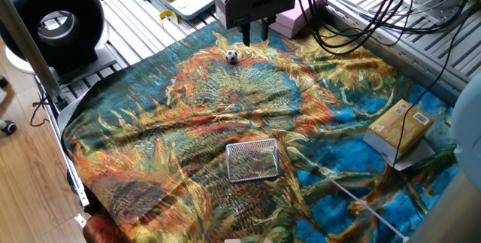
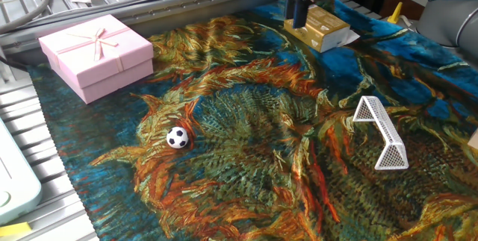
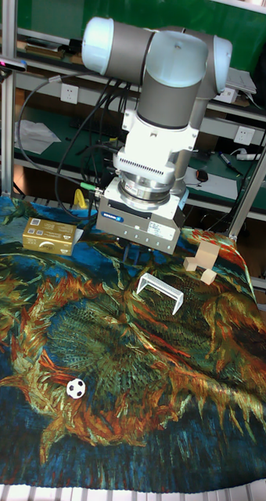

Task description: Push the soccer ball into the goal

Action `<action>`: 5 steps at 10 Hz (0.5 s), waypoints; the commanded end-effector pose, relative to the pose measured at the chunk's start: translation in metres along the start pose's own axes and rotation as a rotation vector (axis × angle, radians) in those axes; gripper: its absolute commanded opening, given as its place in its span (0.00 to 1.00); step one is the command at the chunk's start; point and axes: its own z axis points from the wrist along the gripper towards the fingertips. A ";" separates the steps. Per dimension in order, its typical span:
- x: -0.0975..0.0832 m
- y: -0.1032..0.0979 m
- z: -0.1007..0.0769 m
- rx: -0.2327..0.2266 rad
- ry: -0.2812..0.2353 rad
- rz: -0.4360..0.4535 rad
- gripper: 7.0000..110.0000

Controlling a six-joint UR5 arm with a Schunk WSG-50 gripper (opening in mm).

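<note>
The soccer ball rests on the painted cloth, on the far side from the goal. The gripper hangs above the cloth, between the ball and the goal; its 2 fingers stand slightly apart and hold nothing. The fingers are on the goal's side of the ball, but the push should go toward the mesh

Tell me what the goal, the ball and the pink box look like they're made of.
The goal: pale wire mesh in a thin rim, probably metal or light plastic; you can see through the grid. The ball: smooth, slightly glossy, black-and-white panels, likely hard plastic or rubber. The pink box: matte card or paper, crisp edges, with a thin ribbon bow on the lid.
</note>
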 end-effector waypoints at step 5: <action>0.005 0.015 0.006 -0.075 0.027 0.067 0.00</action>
